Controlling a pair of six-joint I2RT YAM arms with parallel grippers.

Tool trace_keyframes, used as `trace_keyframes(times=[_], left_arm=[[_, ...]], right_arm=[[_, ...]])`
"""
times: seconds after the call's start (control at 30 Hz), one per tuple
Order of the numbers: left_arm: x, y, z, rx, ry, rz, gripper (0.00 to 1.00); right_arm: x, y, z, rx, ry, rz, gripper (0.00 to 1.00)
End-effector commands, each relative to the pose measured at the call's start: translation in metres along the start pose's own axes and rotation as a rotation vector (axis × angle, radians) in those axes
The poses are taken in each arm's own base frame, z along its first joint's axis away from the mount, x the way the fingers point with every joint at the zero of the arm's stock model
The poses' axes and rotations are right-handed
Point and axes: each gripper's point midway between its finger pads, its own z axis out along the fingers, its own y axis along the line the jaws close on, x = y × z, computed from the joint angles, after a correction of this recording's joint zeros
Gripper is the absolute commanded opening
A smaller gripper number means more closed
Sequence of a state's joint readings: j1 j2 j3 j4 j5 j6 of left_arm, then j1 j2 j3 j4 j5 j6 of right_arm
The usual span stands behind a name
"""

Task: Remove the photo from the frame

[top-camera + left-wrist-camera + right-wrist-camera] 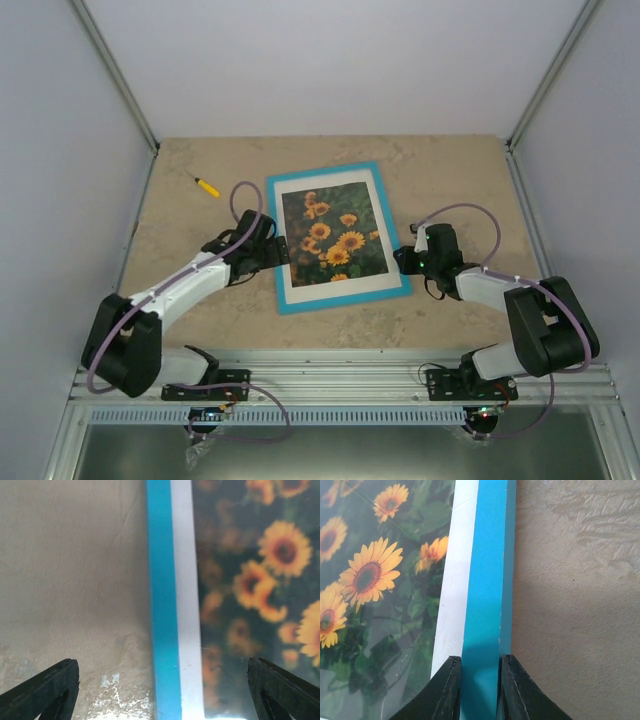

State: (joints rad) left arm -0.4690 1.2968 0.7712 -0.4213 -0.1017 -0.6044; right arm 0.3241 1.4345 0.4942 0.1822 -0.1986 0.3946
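Observation:
The frame [340, 298] lies face up on the table, its turquoise border running round a white mat [187, 580] and the sunflower photo [335, 235]. My left gripper [277, 250] is open and straddles the frame's left border [162, 580]. One of its fingers [55, 687] is over bare table and the other over the photo [250, 580]. My right gripper [405, 258] is shut on the right border of the frame [485, 580], its fingertips [447, 690] pressed against either side of the turquoise strip. In the right wrist view the photo [380, 580] sits behind glass.
A small yellow-handled screwdriver [206, 186] lies at the back left of the beige table [450, 180]. Grey enclosure walls stand on three sides, and a metal rail [340, 385] carrying the arm bases runs along the near edge.

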Motion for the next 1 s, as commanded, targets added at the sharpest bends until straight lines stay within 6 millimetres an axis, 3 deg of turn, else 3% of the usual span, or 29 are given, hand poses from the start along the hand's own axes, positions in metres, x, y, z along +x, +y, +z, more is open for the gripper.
trace_keyframes(times=[0.0,0.43,0.97], left_arm=[[0.008,0.008,0.014,-0.066,0.015,0.000,0.92],[0.031,0.005,0.046,-0.036,0.092,0.019,0.77],[0.040,0.008,0.054,-0.032,0.111,0.035,0.70]], right_arm=[[-0.026,0.023,-0.009,-0.094,-0.109,-0.036,0.10],[-0.021,0.018,-0.006,-0.072,-0.092,-0.025,0.15],[-0.012,0.006,-0.002,-0.011,-0.062,-0.016,0.22]])
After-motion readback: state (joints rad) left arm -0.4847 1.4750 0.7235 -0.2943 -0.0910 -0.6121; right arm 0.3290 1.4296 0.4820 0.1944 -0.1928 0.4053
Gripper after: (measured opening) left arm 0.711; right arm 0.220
